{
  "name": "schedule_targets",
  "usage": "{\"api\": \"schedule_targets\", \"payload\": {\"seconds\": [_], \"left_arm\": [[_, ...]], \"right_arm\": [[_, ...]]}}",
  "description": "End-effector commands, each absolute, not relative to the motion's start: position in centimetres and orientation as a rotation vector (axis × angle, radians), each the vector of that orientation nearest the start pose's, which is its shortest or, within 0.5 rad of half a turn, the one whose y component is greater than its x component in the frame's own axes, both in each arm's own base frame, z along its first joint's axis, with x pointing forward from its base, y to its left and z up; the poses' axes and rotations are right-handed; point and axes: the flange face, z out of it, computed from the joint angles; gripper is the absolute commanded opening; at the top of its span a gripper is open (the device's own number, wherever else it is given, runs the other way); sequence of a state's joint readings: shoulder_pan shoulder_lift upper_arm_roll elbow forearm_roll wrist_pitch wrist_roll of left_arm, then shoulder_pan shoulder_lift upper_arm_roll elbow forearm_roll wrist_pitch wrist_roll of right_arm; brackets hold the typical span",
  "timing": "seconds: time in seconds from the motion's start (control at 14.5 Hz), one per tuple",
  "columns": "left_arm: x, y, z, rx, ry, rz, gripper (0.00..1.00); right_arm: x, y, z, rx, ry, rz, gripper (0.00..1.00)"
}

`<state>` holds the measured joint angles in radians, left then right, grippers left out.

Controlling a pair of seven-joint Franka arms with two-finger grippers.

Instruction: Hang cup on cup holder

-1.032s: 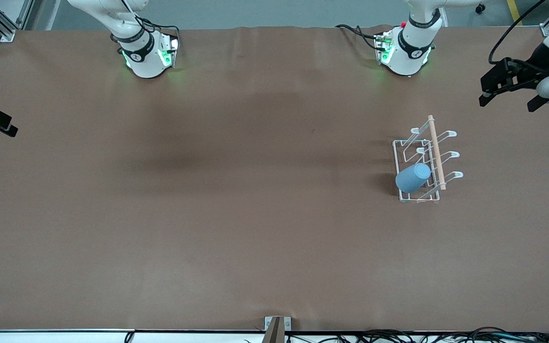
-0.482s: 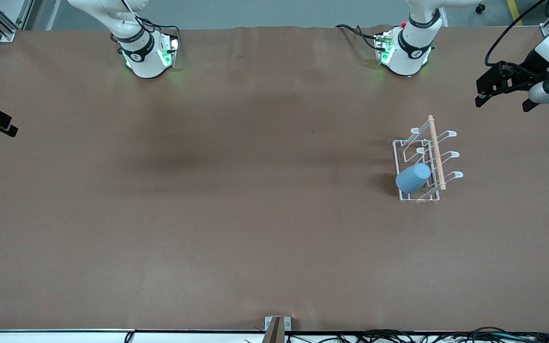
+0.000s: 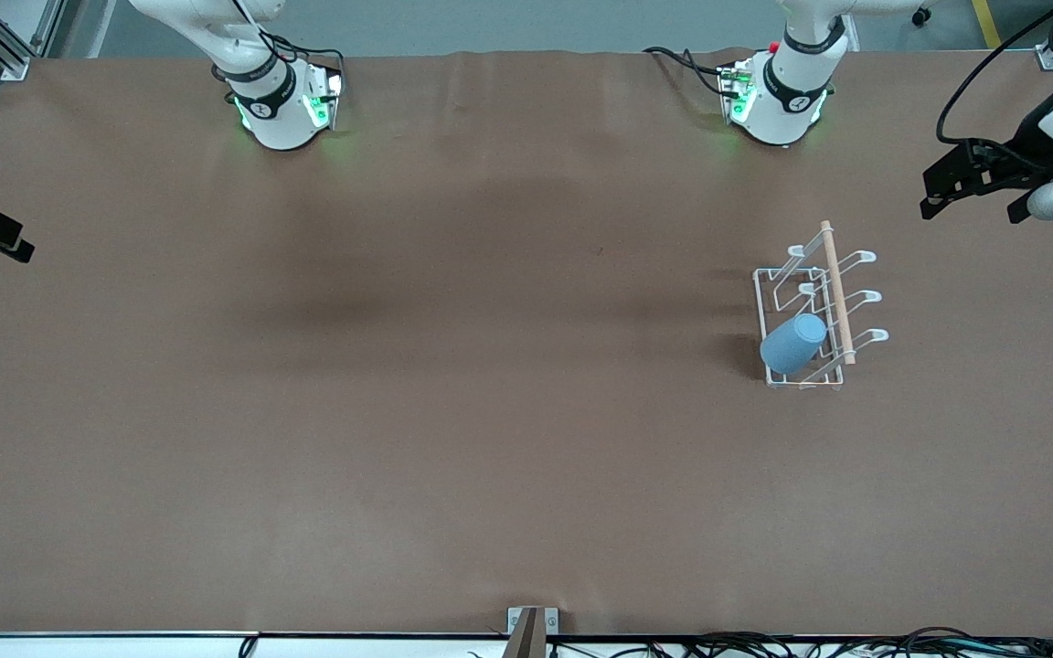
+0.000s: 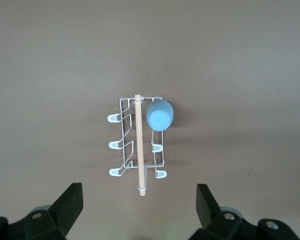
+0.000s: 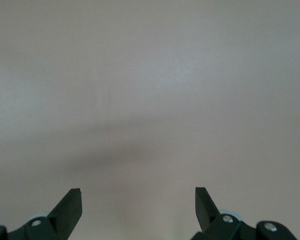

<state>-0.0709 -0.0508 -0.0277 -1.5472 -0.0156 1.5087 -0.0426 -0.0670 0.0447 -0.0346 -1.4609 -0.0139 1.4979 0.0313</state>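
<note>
The light-blue cup (image 3: pixel 792 342) already hangs on a prong of the white wire cup holder (image 3: pixel 817 306), at the rack's six-o'clock end. Left pincer (image 3: pixel 983 189) is wide open and empty over the tabletop (image 3: pixel 453 411) at the rack's one o'clock. Right pincer (image 5: pixel 138 205) waits, also wide open and empty. The task looks done; next is only parking the arm.

The cup holder (image 3: pixel 805 315) stands on the table (image 3: pixel 453 411) toward the left arm's end; the cup (image 3: pixel 792 342) hangs tilted on 1 prong at the rack's end nearer the front camera, beside the dowel (image 3: pixel 837 292) along its top.
</note>
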Motion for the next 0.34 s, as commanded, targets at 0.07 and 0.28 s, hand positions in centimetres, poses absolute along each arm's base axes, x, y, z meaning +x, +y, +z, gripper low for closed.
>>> {"api": "schedule_targets", "payload": {"seconds": [0.07,0.28], "left_arm": [[52.49,-5.70,66.18,-3.142,0.072,-0.046,1.00],[52.49,-5.70,66.25,-3.142,0.072,-0.048,1.00]], "right_arm": [[55.31,-5.74,64.82,-3.141,0.218,0.012,1.00],[55.31,-5.74,64.82,-3.141,0.218,0.012,1.00]]}}
